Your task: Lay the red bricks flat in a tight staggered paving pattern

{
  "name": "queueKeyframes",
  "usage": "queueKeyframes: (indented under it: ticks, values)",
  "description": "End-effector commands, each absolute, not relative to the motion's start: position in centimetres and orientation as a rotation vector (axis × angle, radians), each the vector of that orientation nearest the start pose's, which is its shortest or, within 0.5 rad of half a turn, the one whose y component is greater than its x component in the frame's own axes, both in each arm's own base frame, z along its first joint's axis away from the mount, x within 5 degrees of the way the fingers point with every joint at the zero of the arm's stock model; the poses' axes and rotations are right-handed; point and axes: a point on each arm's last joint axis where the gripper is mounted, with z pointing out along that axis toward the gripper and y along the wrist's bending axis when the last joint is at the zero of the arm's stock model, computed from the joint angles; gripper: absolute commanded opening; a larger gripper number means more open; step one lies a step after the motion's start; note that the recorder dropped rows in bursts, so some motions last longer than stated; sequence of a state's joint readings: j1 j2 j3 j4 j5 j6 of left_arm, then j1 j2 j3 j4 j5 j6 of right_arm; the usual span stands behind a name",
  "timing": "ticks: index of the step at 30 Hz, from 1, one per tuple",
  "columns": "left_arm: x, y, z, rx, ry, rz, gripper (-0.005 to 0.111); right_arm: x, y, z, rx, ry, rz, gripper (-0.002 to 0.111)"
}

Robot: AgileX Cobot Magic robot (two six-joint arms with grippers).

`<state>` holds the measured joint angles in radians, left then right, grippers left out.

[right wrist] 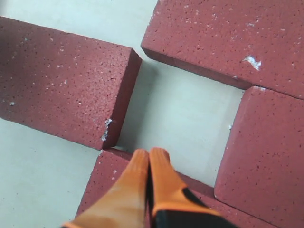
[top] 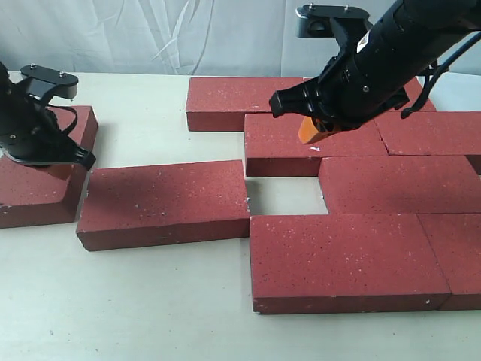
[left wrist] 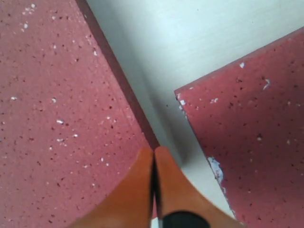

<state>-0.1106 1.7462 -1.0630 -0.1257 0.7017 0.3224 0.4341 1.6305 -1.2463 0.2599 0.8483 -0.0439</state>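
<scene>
Both sets of orange fingers [right wrist: 135,180] are pressed together, empty — the left gripper [left wrist: 153,152] at the far-left brick [top: 37,180] edge, the right gripper [top: 316,135] above the paved red bricks [top: 398,184]. The skewed loose brick [top: 161,203] likely needs a low, square push rightward — closing the bare gap [top: 284,195] against them

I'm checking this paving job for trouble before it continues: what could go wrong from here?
The loose brick lies slightly skewed; slid toward the gap, its end could catch the front brick's corner. The shut left claw sits at the far-left brick's edge and might slip off when pushing.
</scene>
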Motion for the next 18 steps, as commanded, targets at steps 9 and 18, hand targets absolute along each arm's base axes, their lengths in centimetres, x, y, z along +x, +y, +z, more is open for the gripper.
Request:
queueKeyframes:
  ticks: [9,18]
  values:
    - [33.2,-5.4,15.4,0.473,2.904,-0.252,0.000,30.1,15.7,27.2,-0.474,2.684,0.426,-0.001]
    - [33.6,-5.6,13.7,0.534,2.906,-0.270,0.000,30.1,15.7,27.2,-0.473,2.682,0.426,-0.001]
